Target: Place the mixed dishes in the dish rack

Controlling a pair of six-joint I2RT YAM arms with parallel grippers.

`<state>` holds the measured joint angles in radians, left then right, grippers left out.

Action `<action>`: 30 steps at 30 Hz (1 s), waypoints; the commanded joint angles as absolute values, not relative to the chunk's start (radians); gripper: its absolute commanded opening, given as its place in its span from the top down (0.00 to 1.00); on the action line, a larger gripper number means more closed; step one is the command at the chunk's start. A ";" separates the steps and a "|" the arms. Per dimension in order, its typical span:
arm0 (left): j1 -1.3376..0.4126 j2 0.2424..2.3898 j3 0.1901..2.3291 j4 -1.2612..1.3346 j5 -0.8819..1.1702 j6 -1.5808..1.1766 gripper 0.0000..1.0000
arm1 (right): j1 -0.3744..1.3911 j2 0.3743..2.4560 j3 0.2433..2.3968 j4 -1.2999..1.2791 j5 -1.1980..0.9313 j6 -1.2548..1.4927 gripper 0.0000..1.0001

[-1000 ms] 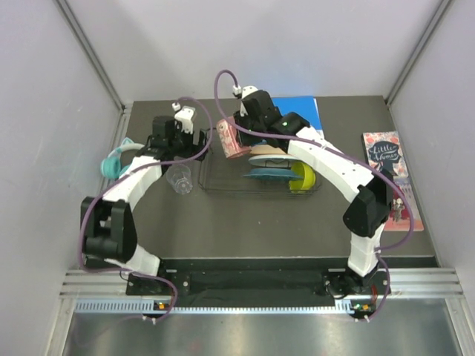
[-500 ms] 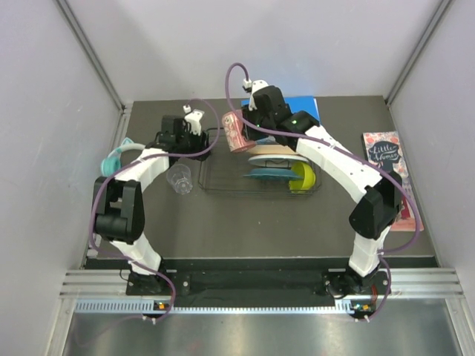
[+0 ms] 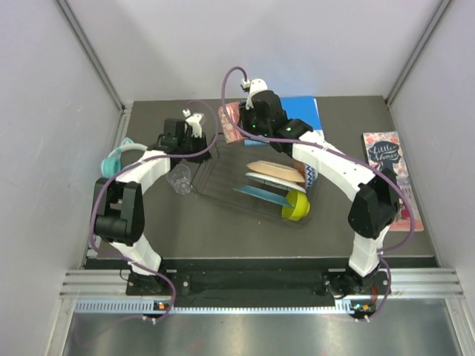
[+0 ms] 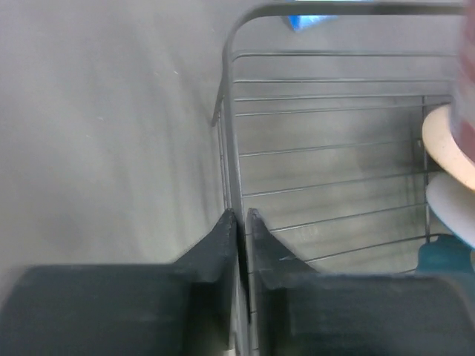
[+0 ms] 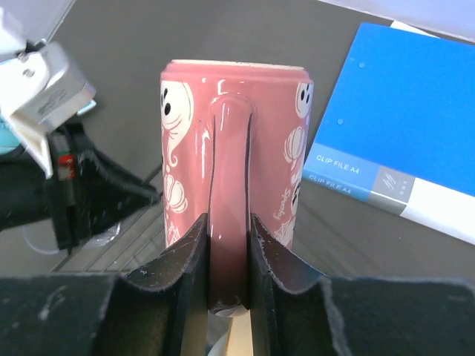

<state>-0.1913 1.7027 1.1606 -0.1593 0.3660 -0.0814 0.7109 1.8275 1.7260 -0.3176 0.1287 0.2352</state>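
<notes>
Two holds: my right gripper (image 5: 226, 226) is pinching the pink patterned mug (image 5: 267, 133) by its handle, my left gripper (image 4: 240, 219) the black wire dish rack (image 3: 223, 185) by its rim; next, I judge, lowering the mug inside.

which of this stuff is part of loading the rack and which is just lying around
Part of the job: dish rack, pink mug, clear cup, peach plate, teal plate, yellow-green bowl.

Just lying about: teal headphones, blue file, patterned book.
</notes>
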 commanded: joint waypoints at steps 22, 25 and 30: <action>-0.224 1.252 0.899 -0.437 0.469 -0.063 0.01 | 0.773 1.898 1.764 -0.126 0.222 0.265 1.00; -0.222 1.192 0.829 -0.442 0.463 -0.064 0.01 | 0.762 1.907 1.775 -0.118 0.225 0.264 1.00; -0.215 1.141 0.793 -0.457 0.454 -0.069 0.01 | 0.759 1.927 1.810 -0.091 0.230 0.262 1.00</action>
